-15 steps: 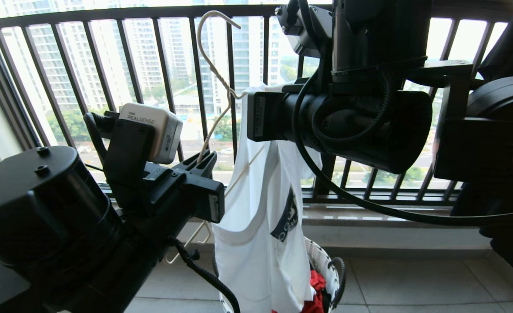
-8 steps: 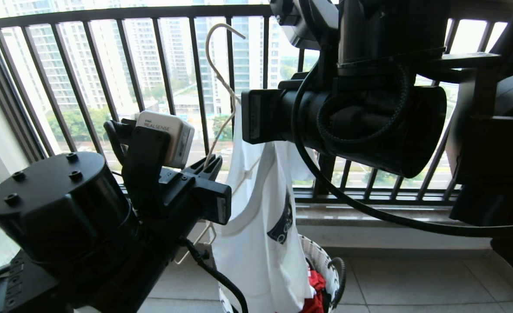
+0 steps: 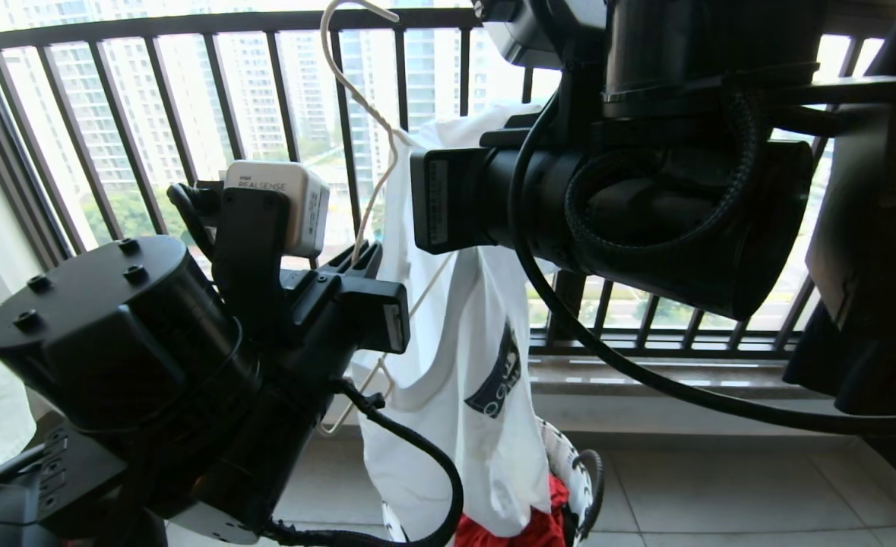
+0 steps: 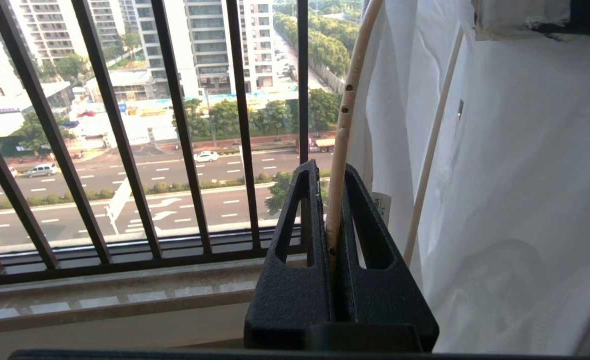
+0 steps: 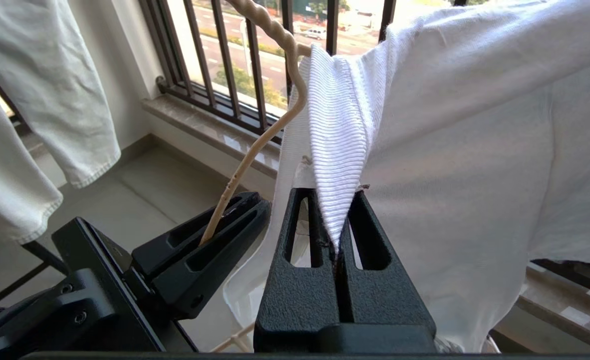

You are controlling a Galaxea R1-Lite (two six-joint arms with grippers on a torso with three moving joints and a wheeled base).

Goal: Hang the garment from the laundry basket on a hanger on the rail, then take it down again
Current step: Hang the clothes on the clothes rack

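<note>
Beige wire: the hanger (image 3: 364,114), long neck upright, hook at the head view's top edge. Left to right:

- Left gripper (image 4: 336,215): fingers closed on the hanger's arm below the twisted neck, the wire rising straight out of the jaws.
- The garment (image 3: 463,357): draped white over the hanger, hanging between the 2 arms, its hem reaching the laundry basket (image 3: 573,463) on the floor (red cloth inside).
- Right gripper (image 5: 339,240): pinching the ribbed collar (image 5: 337,145), just beside the neck.

The rail is not in view. Judgement: the hook points up, above both grippers, so the left arm, holding the wire, must lift it.
</note>
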